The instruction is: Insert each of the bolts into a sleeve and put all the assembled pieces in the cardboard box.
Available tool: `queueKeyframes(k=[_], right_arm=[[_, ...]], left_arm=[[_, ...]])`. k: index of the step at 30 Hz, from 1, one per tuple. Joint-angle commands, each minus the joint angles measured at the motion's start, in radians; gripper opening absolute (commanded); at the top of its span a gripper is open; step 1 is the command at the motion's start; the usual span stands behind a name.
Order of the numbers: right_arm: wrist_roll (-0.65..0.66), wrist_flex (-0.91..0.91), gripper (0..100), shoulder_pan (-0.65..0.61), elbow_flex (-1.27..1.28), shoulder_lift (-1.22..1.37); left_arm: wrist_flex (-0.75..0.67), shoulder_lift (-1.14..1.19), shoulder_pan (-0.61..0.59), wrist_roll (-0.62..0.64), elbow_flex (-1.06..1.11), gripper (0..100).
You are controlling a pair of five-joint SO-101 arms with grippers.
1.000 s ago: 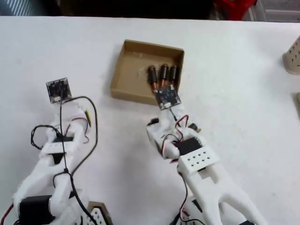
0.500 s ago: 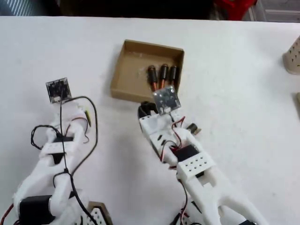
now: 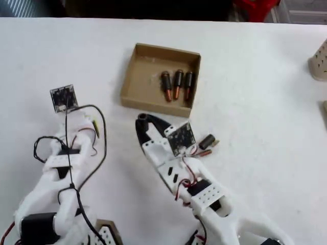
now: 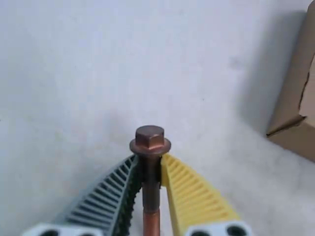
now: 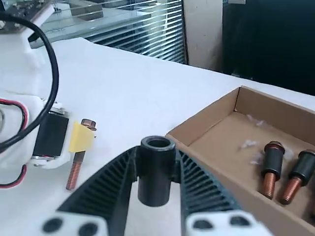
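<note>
Where the left gripper (image 4: 150, 164) stands, on the table's left half: one bolt (image 4: 150, 142), clenched, head outward. Right gripper (image 5: 156, 160), just before the box (image 3: 145, 76) at mid-table: one sleeve (image 5: 156, 189), pinched. Hazard: an off-axis meeting would likely jam the bolt on the sleeve's rim or twist it loose.

Both arms are chunky white plastic. The left arm (image 3: 56, 168) trails a looping black cable (image 3: 104, 132); the right arm (image 3: 240, 219) shows thin red wires (image 3: 179, 190) and a hole-dotted block (image 3: 207, 193). The left gripper (image 4: 151, 160) pairs a ribbed grey finger (image 4: 106, 196) with a yellow finger (image 4: 192, 196); the right gripper (image 5: 156, 155) has black fingers (image 5: 113, 187).
</note>
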Motion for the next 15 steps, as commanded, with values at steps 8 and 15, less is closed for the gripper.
queueKeyframes(k=[8, 15], right_arm=[[-0.011, -0.545, 1.6, 0.031, 0.02, 0.404], [-0.011, -0.909, 1.6, 0.025, -0.002, 0.7]], left_arm=[[-0.032, -0.045, -0.013, -0.002, -0.006, 2], [-0.032, -0.045, -0.013, -0.002, -0.006, 2]])
